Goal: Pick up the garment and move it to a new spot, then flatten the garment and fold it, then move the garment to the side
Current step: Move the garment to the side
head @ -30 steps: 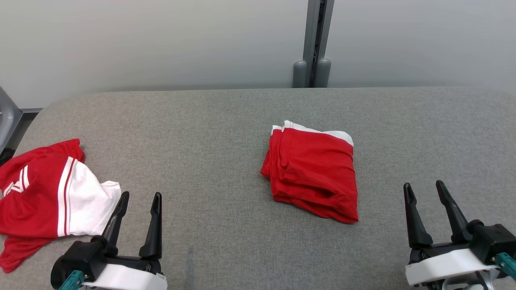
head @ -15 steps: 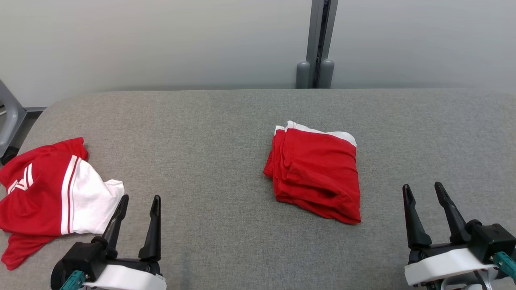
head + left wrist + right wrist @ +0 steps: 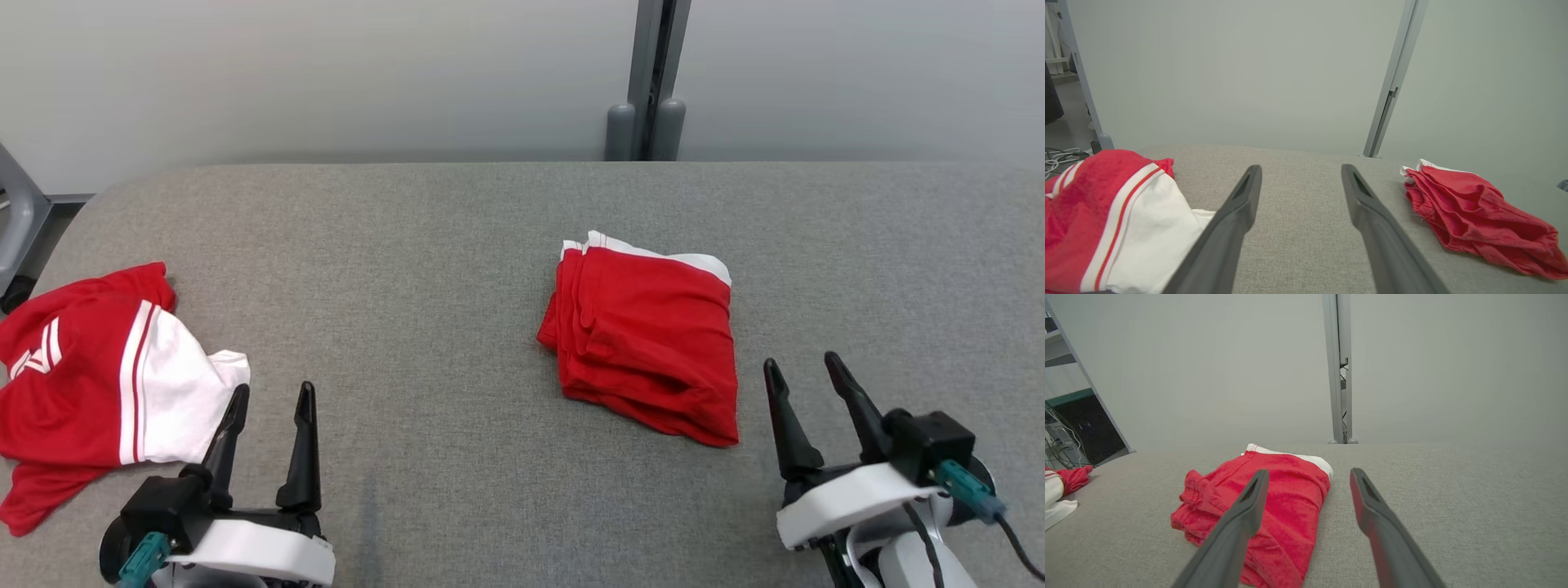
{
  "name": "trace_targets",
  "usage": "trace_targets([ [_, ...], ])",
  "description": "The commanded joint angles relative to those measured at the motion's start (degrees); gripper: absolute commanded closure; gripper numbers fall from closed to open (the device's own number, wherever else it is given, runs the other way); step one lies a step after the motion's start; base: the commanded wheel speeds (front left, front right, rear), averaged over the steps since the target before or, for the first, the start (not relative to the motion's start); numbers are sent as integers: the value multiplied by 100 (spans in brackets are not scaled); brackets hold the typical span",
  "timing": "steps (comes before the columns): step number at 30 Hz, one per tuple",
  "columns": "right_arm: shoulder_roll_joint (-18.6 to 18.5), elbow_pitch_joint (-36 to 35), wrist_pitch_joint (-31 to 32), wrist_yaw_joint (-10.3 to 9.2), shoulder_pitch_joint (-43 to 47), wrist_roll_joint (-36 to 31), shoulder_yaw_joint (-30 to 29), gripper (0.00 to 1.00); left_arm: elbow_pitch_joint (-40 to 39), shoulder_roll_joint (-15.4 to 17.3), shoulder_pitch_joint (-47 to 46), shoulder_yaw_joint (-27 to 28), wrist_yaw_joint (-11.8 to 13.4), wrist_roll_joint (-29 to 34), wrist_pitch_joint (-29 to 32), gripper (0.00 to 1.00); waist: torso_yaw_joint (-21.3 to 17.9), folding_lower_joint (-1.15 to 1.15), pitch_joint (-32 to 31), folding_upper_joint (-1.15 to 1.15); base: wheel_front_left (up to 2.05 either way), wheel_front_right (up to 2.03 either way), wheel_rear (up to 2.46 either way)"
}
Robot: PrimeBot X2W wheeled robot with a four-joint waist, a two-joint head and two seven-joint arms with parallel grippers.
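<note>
1. Garment [image 3: 645, 343], red with a white edge, folded into a tidy stack, lying flat just right of centre frame in the head view on the grey table [image 3: 408, 245].
2. Right gripper [image 3: 800, 361] at lower right, near the stack's lower right corner, not touching it, fingers spread, nothing held.
3. Left gripper [image 3: 273, 388] at lower left, likewise spread and empty.
4. Crumpled red-and-white top [image 3: 90, 384] at far left, close to the left fingertips.

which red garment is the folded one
The mostly red garment with a thin white edge, near the right gripper, is folded; the red-and-white garment by the left gripper lies crumpled.
</note>
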Motion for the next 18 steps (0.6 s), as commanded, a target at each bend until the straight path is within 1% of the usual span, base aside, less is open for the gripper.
trace_targets([
  [1,-29,145,28,1,-203,73,23,0,1,14,-109,-19,6,-39,0,0,27,0,62,0,0,0,0],
  [4,-72,748,250,1,-659,300,103,0,27,18,-185,-80,-34,-51,0,0,112,0,129,0,0,0,0],
  [9,-128,1594,934,1,-1368,732,78,0,99,15,-257,-116,-66,-75,0,0,252,0,155,0,0,0,0],
  [12,-225,2034,1462,1,-1786,861,57,0,129,15,-274,-133,-79,-86,0,0,307,0,162,0,0,0,0],
  [14,-198,2349,1895,1,-2038,1046,-40,0,147,16,-282,-153,-89,-90,0,0,340,0,168,0,0,0,0],
  [18,-187,2878,2711,1,-2553,1177,-195,0,177,15,-307,-185,-99,-104,0,0,414,0,211,0,0,0,0],
])
